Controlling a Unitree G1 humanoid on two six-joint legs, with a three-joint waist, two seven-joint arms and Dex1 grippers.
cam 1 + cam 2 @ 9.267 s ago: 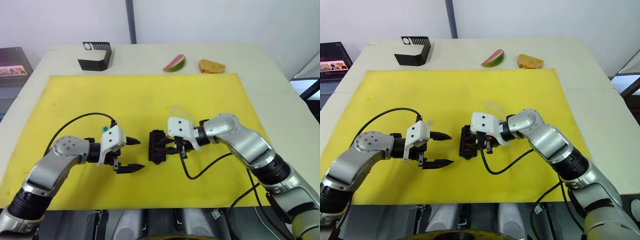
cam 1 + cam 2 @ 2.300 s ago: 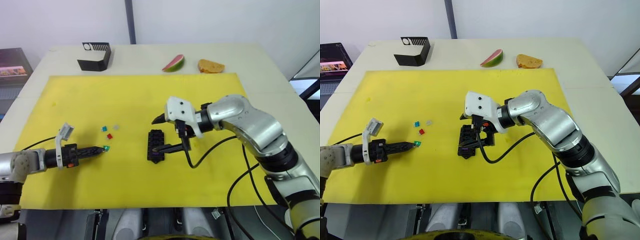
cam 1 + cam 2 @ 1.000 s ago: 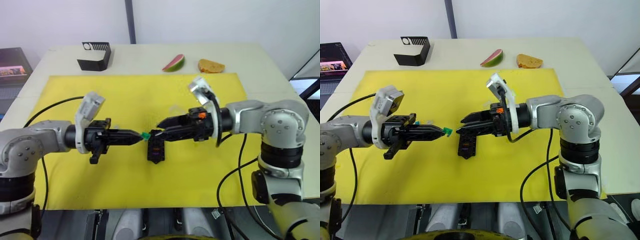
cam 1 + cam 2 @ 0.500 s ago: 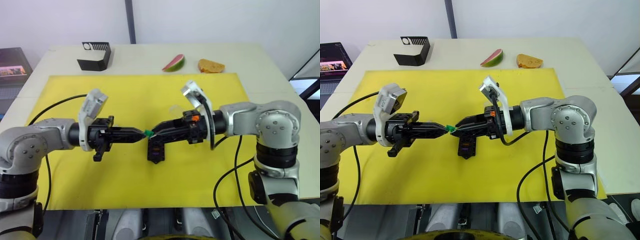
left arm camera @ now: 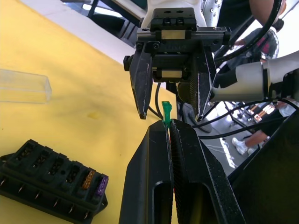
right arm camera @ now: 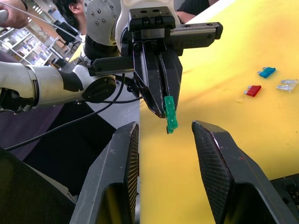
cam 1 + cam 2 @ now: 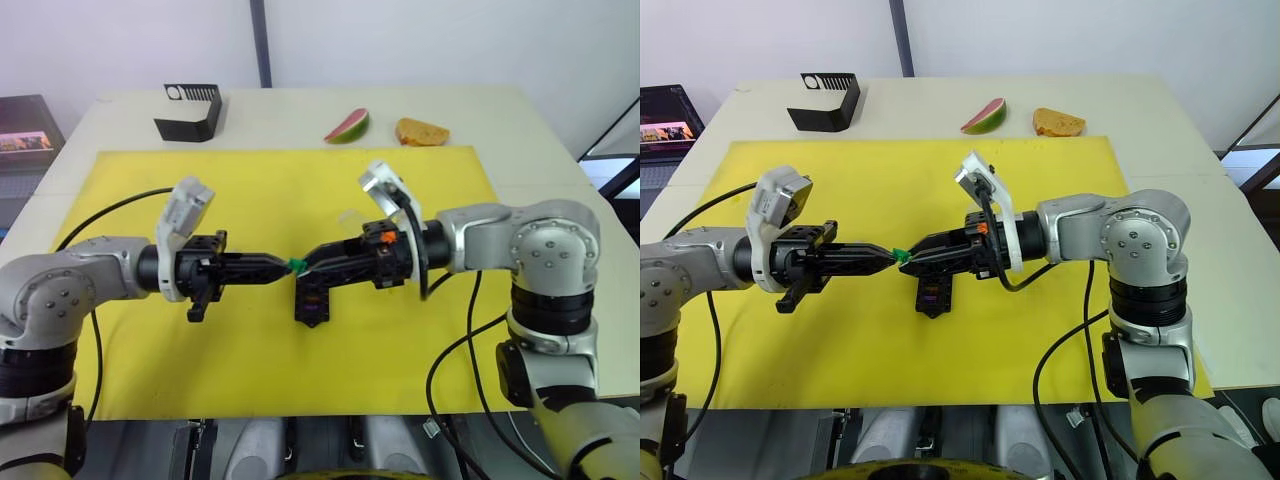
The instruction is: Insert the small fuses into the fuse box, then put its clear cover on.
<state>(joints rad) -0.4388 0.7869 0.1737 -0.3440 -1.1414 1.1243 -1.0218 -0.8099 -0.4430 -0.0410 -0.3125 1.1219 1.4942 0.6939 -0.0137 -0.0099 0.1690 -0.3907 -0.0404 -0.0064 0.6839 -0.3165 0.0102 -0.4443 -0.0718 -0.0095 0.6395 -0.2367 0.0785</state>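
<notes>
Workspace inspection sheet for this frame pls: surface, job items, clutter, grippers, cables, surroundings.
Surface: yellow mat on a pale table.
Job's things: green fuse pinched in the left gripper, held above the fuse box. Fuse box holds an orange fuse and a purple fuse; other slots in view empty. Blue fuse, red fuse and pale fuse loose on the mat. Clear cover lies on the mat, off the box.
Clutter: black bracket, watermelon slice, bread piece at the far edge.
Grippers: left shut on the fuse; right gripper open, fingers either side of it.
Cables: black cable trailing from the right arm.
Surroundings: a person behind the left arm.
</notes>
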